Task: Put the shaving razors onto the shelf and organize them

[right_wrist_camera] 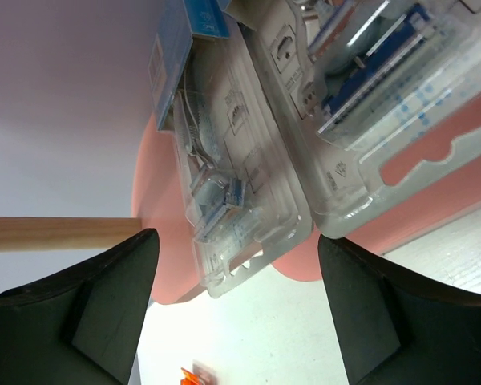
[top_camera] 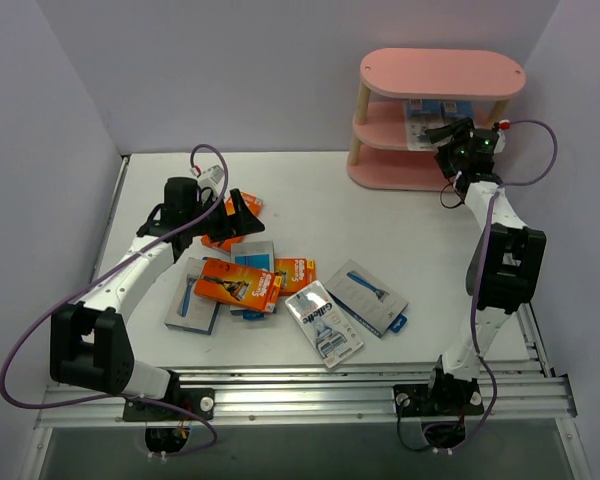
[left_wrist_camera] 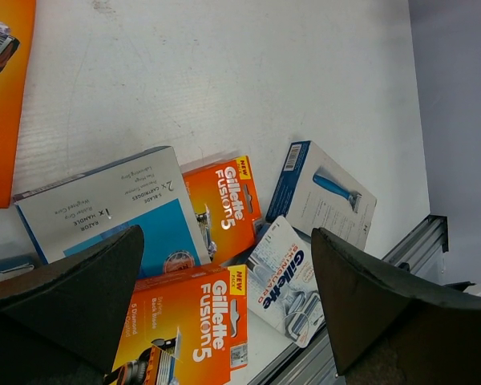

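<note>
At the middle tier of the shelf (top_camera: 442,72), I have the right gripper (right_wrist_camera: 234,237) spread wide, a clear blister pack (right_wrist_camera: 248,160) lying on the pink board between its fingers, unpinched, beside a second pack (right_wrist_camera: 369,104). My left gripper (left_wrist_camera: 226,234) hangs wide open above orange boxes (top_camera: 238,282) and blue-grey boxes (top_camera: 368,297) scattered on the table (top_camera: 430,240).

Shows a white table (top_camera: 310,200) boxed in by pale lilac walls (top_camera: 230,70) left, right and far; silver rails (top_camera: 310,390) along near edge.
</note>
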`<state>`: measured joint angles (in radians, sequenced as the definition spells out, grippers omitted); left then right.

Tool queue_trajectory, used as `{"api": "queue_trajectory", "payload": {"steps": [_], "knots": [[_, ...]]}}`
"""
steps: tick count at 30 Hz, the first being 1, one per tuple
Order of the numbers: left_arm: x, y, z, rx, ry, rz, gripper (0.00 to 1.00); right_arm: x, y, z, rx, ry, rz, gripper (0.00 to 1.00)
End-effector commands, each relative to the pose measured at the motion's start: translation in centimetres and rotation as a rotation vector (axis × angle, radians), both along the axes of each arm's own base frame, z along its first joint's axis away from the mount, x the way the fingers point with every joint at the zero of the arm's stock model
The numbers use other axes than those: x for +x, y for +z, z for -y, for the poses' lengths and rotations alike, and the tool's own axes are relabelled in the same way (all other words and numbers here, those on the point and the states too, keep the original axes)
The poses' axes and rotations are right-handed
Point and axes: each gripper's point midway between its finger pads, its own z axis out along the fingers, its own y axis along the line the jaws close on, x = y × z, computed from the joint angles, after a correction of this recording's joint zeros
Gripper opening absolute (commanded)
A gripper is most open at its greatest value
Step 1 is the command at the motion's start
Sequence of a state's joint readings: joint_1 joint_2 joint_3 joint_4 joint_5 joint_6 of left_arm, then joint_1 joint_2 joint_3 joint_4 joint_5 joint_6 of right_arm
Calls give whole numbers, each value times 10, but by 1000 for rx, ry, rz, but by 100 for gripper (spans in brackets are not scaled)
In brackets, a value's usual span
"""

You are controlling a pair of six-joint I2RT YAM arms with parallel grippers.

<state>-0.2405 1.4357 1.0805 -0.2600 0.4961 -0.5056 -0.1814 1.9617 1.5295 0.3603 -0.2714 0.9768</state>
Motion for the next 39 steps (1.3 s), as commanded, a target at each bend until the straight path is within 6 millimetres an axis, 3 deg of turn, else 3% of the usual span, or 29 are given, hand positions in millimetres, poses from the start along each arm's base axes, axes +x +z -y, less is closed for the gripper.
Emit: {"api": "queue_trajectory", "payload": {"steps": [1,6,7,9,10,12,13,14,15,16,20,21,24,25,27,28,29,31,34,35,36,38,39], "knots": [[5,20,5,-6,-34,56,94,-14,36,-2,-29,26,62,76],[6,23,3,0,-31,71,94,-31,54,-11,-40,64,84,77],[6,24,3,2,-29,74,94,-37,65,-13,-46,73,100,77],[6,24,2,8,-26,77,94,-48,63,-16,-50,84,86,78],[6,25,1,10,-24,82,94,-57,74,-19,-57,91,103,78],[7,25,-1,20,-17,87,94,-71,60,-23,-63,102,66,78],[8,25,-3,32,-11,94,94,-83,71,-27,-70,113,87,78],[8,25,-5,41,-3,93,94,-90,70,-32,-70,126,85,78],[11,25,-9,59,16,99,94,-102,52,-38,-68,141,53,77],[11,24,-12,72,23,98,94,-113,59,-46,-77,162,71,76],[15,24,-27,108,73,108,94,-149,35,-98,-129,280,51,74],[16,25,-28,107,77,114,94,-159,28,-130,-153,359,43,74],[17,26,-36,133,114,130,94,-183,7,-176,-225,496,18,72],[17,23,-40,152,125,122,94,-197,3,-208,-240,581,24,71],[20,24,-46,182,150,128,94,-214,-7,-239,-265,662,19,70],[19,26,-48,197,148,137,98,-230,-12,-268,-281,742,16,70],[21,27,-53,214,169,147,85,-238,-16,-281,-296,776,6,70],[19,32,-61,241,199,165,82,-260,-24,-314,-301,868,3,70],[19,38,-78,303,275,188,96,-276,-31,-337,-326,943,-4,70],[18,39,-82,319,296,190,94,-290,-35,-350,-354,999,-10,70],[18,41,-89,340,324,199,94,-292,-27,-358,-375,1022,7,69],[18,42,-94,355,345,197,94,-302,-36,-366,-456,1053,-31,69],[17,42,-94,359,348,198,94,-310,-28,-380,-504,1093,5,69]]}}
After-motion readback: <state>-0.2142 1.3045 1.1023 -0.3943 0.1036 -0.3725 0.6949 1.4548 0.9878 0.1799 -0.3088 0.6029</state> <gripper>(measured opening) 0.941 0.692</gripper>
